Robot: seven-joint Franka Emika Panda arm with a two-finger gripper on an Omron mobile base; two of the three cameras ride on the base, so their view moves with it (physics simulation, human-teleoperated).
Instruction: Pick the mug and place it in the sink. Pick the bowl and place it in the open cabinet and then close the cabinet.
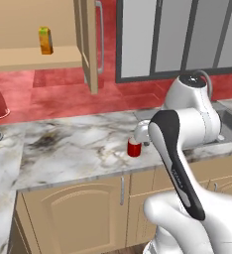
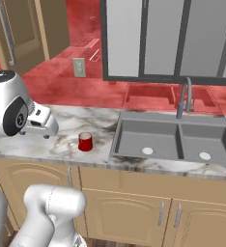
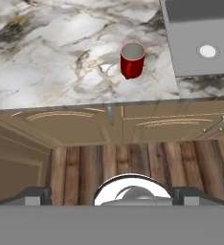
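The red mug stands upright on the marbled grey-and-white tabletop, near its front edge and to the left of the sink, apart from the basin rim. From the right base view the mug shows a white inside and sits between the robot's hand and the left basin; the sink is a grey double basin with a round drain in each half and a curved metal faucet rising behind the divider. The hand view looks down at the mug from above and in front of the counter: its open mouth faces up, its handle side cannot be made out clearly, and a corner of the sink with one drain lies to its right. Below the tabletop edge run tan base cabinets with curved panels, over a wooden plank floor. The gripper is seen at the bottom of the hand view, its two dark fingertips standing far apart with nothing between them: the jaws are released and wide, well short of the mug. In the left base view the tan wall cabinet hangs at upper left with its door swung outward; a small orange and green carton stands on its shelf. Grey glass-fronted cabinets with dark frames hang above the sink against a red tiled wall.
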